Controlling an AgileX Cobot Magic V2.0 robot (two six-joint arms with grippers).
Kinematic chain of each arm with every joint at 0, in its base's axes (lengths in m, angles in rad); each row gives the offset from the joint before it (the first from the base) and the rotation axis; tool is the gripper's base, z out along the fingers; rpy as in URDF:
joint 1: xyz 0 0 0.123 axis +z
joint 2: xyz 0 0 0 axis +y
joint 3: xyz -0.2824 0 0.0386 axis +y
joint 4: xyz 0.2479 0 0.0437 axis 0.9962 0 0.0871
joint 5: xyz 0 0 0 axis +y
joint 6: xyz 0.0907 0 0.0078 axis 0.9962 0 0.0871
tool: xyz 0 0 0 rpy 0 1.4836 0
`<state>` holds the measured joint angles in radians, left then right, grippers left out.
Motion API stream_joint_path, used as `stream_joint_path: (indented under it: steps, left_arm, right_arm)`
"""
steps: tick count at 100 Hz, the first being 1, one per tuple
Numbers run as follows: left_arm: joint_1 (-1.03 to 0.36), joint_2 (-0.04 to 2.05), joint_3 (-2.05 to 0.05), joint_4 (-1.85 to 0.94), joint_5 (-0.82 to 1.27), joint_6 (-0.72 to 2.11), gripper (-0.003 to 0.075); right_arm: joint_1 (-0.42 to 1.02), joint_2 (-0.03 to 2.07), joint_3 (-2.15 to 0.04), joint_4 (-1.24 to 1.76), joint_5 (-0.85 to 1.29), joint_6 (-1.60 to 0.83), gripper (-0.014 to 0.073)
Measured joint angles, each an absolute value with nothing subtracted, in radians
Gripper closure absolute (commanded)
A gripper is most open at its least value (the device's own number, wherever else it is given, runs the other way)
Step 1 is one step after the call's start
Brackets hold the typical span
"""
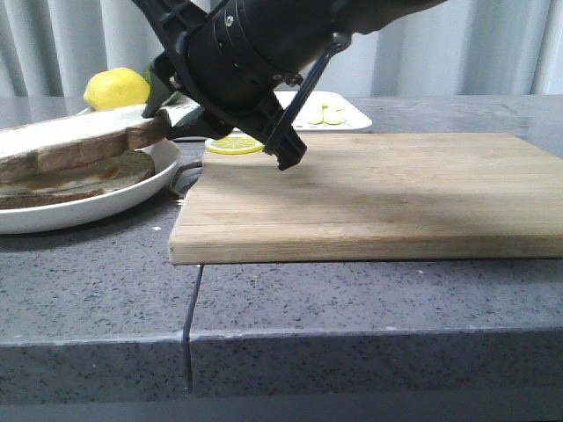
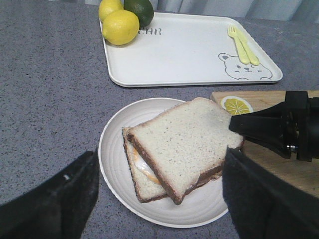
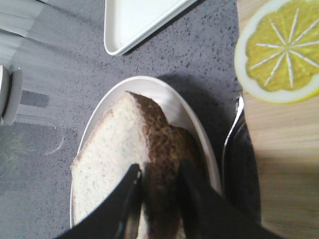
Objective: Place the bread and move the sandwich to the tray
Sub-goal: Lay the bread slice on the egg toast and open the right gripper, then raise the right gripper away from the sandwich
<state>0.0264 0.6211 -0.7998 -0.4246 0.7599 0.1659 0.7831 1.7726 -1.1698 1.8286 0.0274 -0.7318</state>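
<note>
The bread (image 2: pixel 189 139), a pale slice with a dark crust, lies tilted across the sandwich (image 2: pixel 144 172), whose egg shows at the edge on the round white plate (image 2: pixel 114 149). My right gripper (image 3: pixel 159 169) is shut on the bread's crust edge nearest the wooden board; it also shows as the right gripper (image 1: pixel 163 110) holding that end of the bread (image 1: pixel 79 141) slightly raised. My left gripper (image 2: pixel 159 199) hangs open above the plate, a finger on either side, holding nothing. The white tray (image 2: pixel 184 50) with a bear drawing lies beyond the plate.
Two lemons (image 2: pixel 120 26), a lime (image 2: pixel 139 9) and a pale fork (image 2: pixel 241 44) sit on the tray. A lemon slice (image 2: pixel 237 104) lies on the corner of the wooden board (image 1: pixel 378 193) right of the plate. The grey counter's front edge is near.
</note>
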Motion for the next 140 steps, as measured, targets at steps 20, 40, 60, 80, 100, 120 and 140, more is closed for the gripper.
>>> stream_joint_path:
  steps: [20,40,60,80,100,120,140]
  left_arm:
    - [0.026,0.621,-0.800,-0.425,0.760,0.166,0.0236]
    - [0.026,0.621,-0.800,-0.425,0.760,0.166,0.0236]
    - [0.026,0.621,-0.800,-0.425,0.760,0.166,0.0236]
    - [0.026,0.621,-0.800,-0.425,0.760,0.166,0.0236]
    - [0.026,0.621,-0.800,-0.425,0.760,0.166,0.0236]
    - [0.026,0.621,-0.800,-0.425,0.760,0.166,0.0236]
    - [0.026,0.621,-0.800,-0.425,0.760,0.166,0.0236]
  right_arm:
    - [0.783,1.773,-1.170,1.831,0.027,-0.737,0.0224]
    - [0.783,1.773,-1.170,1.831,0.022,-0.742,0.0224]
    - [0.778,1.704,-1.170,1.833,-0.020,-0.797,0.0224]
    - [0.731,1.553,-1.170,1.694,-0.073,-0.822,0.0224]
    - [0.648,1.378,-1.170,1.401,-0.077,-0.824,0.0224]
    - [0.533,1.239,-1.156,1.081,0.049,-0.767,0.0224]
    - [0.385,1.095,-1.042,0.647,0.146,-0.498,0.0224]
